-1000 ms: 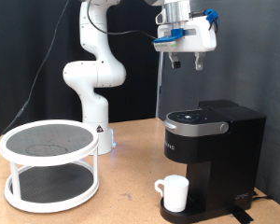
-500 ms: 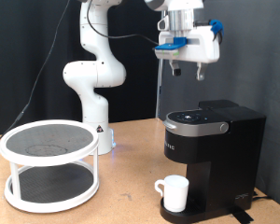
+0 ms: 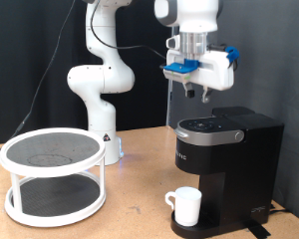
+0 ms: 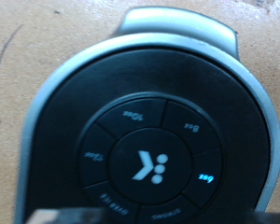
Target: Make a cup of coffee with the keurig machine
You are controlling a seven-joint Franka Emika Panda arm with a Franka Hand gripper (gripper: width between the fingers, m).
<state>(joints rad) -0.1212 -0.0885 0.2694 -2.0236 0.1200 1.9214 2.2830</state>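
Hand (image 3: 196, 92), fingers partly open, hovering above the coffee maker (image 3: 225, 162); cup (image 3: 185, 206) waiting beneath; brew button press likely requiring descent.

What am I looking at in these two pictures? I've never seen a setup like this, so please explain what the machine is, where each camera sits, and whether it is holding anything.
The white jointed machine is a robot arm. At its end is the gripper, a two-fingered hand, hanging in the air above the keurig machine, the black boxy coffee maker on the wooden table. Nothing shows between its fingers.

The exterior view comes from a camera standing off the arm and takes in the whole scene. The wrist view comes from a camera on the hand itself, looking down at the coffee maker's round button panel, where one label glows blue.

The cup, a small white mug, already stands under the coffee maker's spout. At the exterior view's left stands a white two-tier round rack.
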